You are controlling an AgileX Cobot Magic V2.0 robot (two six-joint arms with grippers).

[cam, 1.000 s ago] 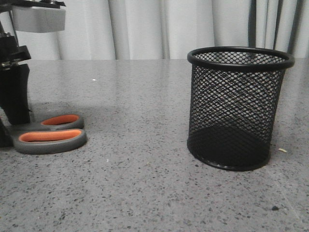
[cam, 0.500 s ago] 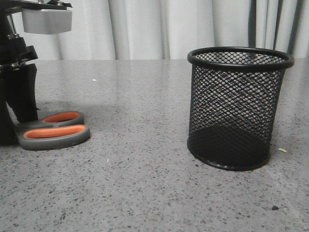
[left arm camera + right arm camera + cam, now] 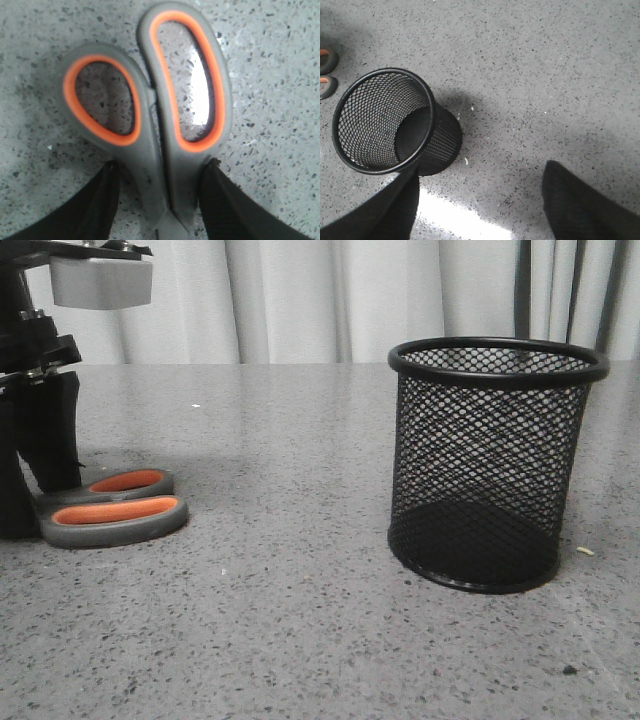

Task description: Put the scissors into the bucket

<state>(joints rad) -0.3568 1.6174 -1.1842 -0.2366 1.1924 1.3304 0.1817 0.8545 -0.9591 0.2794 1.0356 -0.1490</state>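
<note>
The scissors, dark grey handles with orange-lined loops, lie flat on the table at the far left. Their blades are hidden behind my left gripper. In the left wrist view the two black fingers stand either side of the scissors just below the loops, not yet shut on the neck. The bucket, a black wire-mesh cup, stands upright and empty at the right. My right gripper hangs open and empty above the table beside the bucket.
The grey speckled table runs back to a pale curtain. A small pale scrap lies on the table right of the bucket. The scissors' loops show at the edge of the right wrist view.
My left gripper shifted a little to the right, and the scissors' handles slid right with it and drew closer together. The bucket has not moved.
</note>
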